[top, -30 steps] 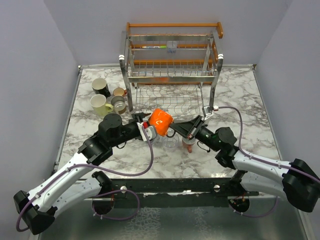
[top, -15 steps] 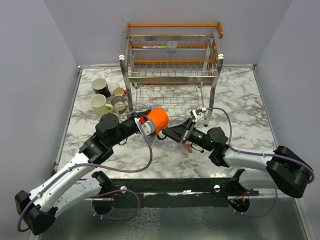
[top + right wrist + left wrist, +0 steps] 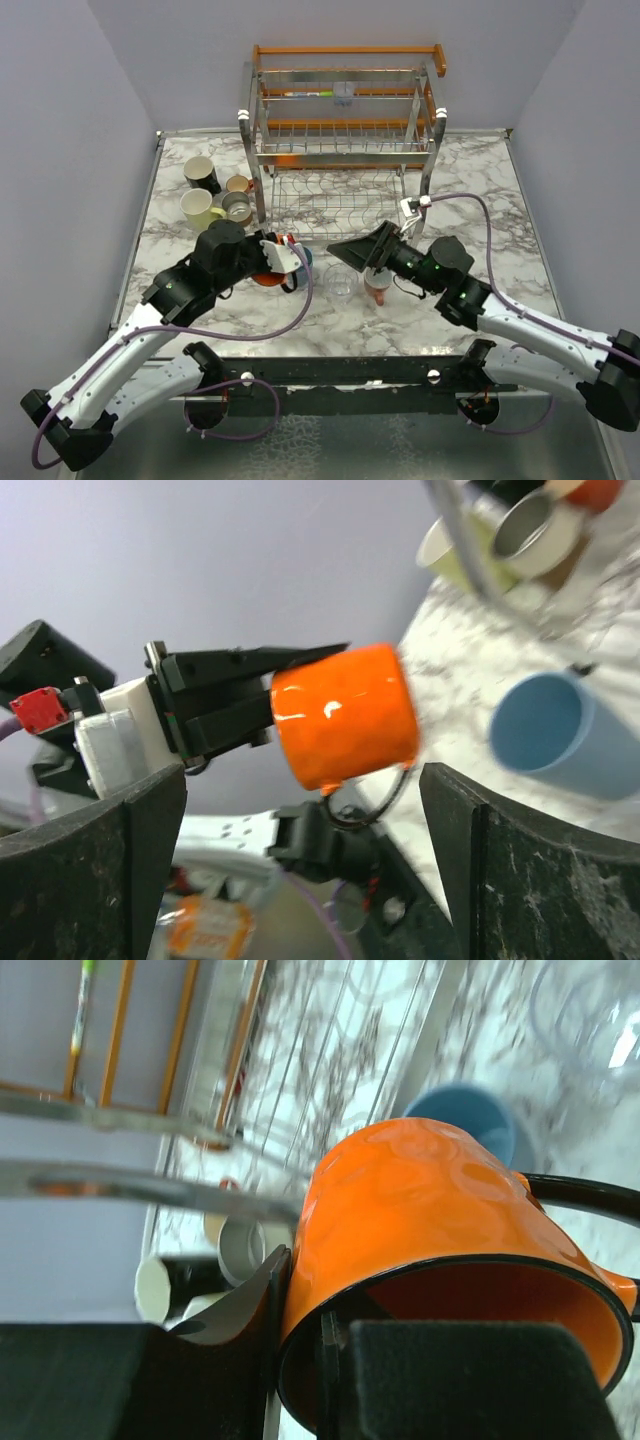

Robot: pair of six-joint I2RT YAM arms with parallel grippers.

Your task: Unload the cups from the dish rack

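My left gripper [image 3: 283, 262] is shut on the bright orange mug [image 3: 266, 278], high over the table in front of the dish rack [image 3: 345, 130]. In the left wrist view one finger [image 3: 262, 1285] presses the outside of the mug [image 3: 420, 1200] and the other sits inside its black rim. My right gripper [image 3: 347, 250] stands open just right of it, with nothing between its fingers [image 3: 100, 870]; the orange mug [image 3: 345, 715] shows beyond them. A light blue cup [image 3: 465, 1120] lies beside the mug, and a clear glass [image 3: 340, 281] and a small orange-red cup [image 3: 378, 290] stand close by.
Left of the rack stands a cluster of cups: black [image 3: 200, 172], pale yellow [image 3: 200, 208], tan [image 3: 238, 184] and a grey one [image 3: 237, 207]. The rack's steel legs [image 3: 257, 190] rise just behind both grippers. Side walls close in the marble table [image 3: 480, 200].
The right gripper opened and let go of the orange mug. The left gripper shut on the mug's rim and carried it left.
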